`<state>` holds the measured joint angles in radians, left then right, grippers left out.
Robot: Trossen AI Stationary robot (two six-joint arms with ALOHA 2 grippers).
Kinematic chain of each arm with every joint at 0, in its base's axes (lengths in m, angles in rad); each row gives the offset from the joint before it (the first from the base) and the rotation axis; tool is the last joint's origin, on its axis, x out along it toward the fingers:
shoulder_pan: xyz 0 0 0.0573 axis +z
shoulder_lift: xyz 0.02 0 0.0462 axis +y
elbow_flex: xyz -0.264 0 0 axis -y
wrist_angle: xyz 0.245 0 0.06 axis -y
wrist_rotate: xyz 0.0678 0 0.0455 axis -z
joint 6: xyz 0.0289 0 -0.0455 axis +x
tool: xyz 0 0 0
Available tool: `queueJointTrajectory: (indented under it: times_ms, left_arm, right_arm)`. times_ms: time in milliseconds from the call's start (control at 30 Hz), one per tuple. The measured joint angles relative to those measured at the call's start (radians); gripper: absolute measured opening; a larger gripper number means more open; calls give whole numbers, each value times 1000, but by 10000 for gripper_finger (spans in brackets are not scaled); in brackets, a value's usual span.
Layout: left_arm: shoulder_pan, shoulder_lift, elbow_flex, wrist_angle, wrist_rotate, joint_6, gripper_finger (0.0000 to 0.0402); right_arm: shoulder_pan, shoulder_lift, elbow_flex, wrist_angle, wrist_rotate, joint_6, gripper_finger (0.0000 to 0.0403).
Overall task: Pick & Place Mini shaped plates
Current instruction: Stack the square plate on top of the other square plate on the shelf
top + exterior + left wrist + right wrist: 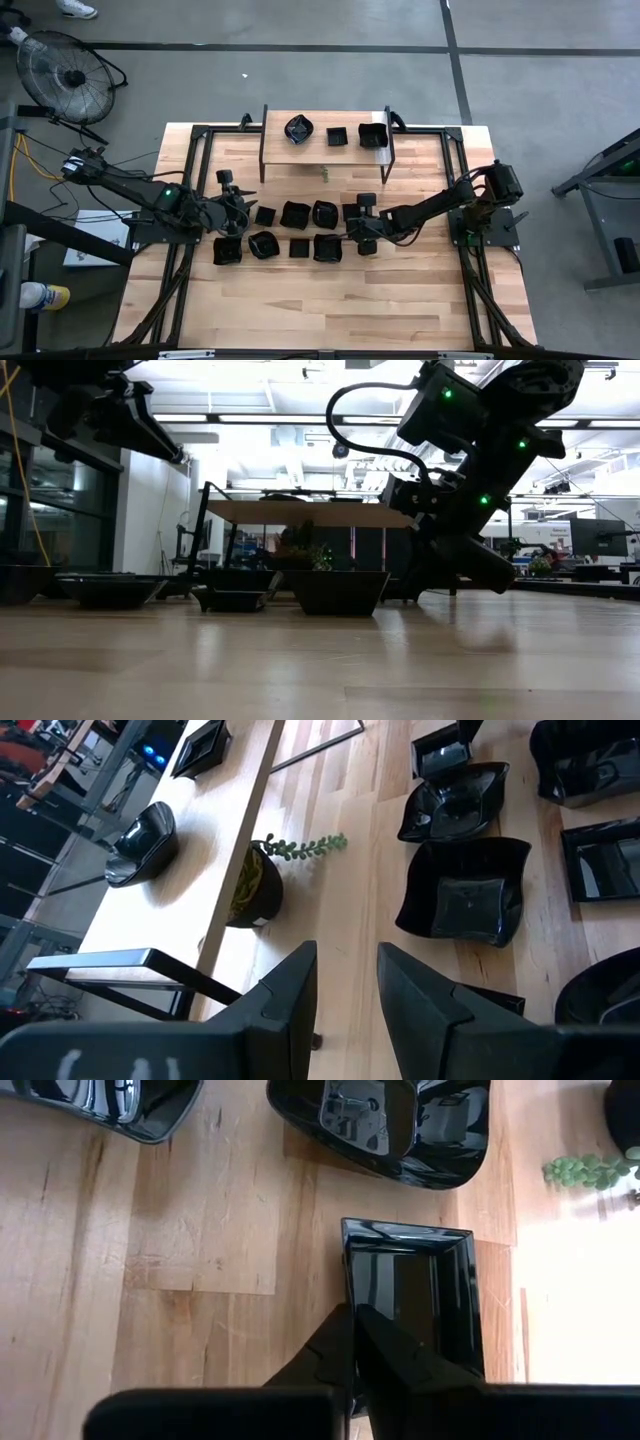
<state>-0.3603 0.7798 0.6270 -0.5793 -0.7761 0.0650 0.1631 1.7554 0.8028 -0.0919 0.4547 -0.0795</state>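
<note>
wooden table (400, 300), right fingers (352, 1342) pinching square plate (420, 1295) rim

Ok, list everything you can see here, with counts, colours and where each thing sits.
shelf plates: three, glossy black, on the raised shelf
table plates: about nine, black, two rows mid-table
square plate: one of those, black, right end
plant: one, green, dark pot, under the shelf
fan: one, dark, floor, far left
table: one, light wood
left gripper: one, black, open, over the rows' left end
right gripper: one, black, shut on square plate's rim
</note>
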Motion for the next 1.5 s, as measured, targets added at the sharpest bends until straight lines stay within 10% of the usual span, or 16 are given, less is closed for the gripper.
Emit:
queueJointTrajectory:
  times_ms: [1500]
  left_arm:
    - [0,11,0,-23,5,-44,103]
  right_arm:
    - [94,-292,33,21,92,-62,0]
